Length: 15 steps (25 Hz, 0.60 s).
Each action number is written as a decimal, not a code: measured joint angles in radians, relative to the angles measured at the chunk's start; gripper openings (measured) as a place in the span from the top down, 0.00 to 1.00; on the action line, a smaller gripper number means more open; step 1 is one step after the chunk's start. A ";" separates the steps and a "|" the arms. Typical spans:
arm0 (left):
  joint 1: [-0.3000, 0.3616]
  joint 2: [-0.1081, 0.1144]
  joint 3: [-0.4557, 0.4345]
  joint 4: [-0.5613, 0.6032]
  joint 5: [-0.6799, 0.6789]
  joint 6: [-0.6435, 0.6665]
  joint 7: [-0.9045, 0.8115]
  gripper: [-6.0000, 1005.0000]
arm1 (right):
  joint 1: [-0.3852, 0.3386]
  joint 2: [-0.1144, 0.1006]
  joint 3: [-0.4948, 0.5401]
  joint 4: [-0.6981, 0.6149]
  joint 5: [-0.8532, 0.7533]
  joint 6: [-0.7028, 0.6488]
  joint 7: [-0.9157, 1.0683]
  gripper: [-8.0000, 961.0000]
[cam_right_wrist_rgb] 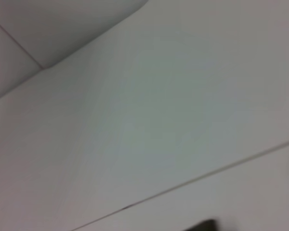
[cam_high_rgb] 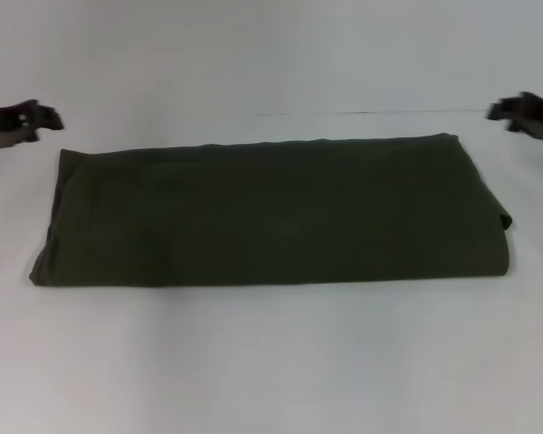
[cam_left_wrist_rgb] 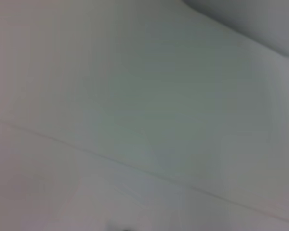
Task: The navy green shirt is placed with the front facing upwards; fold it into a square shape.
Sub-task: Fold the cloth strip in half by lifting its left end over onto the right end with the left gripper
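Note:
The navy green shirt (cam_high_rgb: pixel 271 212) lies in the middle of the white table (cam_high_rgb: pixel 271 362) in the head view, folded into a wide flat rectangle with no print, collar or sleeves showing. My left gripper (cam_high_rgb: pixel 38 118) hangs at the far left edge, above and clear of the shirt's far-left corner. Mirroring it, my right gripper (cam_high_rgb: pixel 511 113) hangs at the far right edge, apart from the shirt's far-right corner. Neither holds any cloth. Both wrist views show only bare white table surface with a thin seam line.
Bare white tabletop surrounds the folded shirt on all sides, with a wide strip toward the front edge. A thin seam (cam_high_rgb: pixel 344 113) runs across the far part of the table.

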 joint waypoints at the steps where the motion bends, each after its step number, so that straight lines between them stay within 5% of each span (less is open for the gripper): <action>1: 0.017 -0.004 -0.018 0.021 -0.009 -0.001 0.003 0.69 | -0.019 -0.012 0.024 -0.008 0.009 -0.037 0.001 0.72; 6: 0.112 -0.019 -0.021 0.100 -0.126 0.024 0.031 0.58 | -0.140 -0.041 0.079 -0.061 0.139 -0.230 -0.038 0.55; 15: 0.291 -0.032 -0.101 0.108 -0.513 0.331 0.227 0.29 | -0.377 -0.011 0.093 -0.071 0.501 -0.618 -0.301 0.27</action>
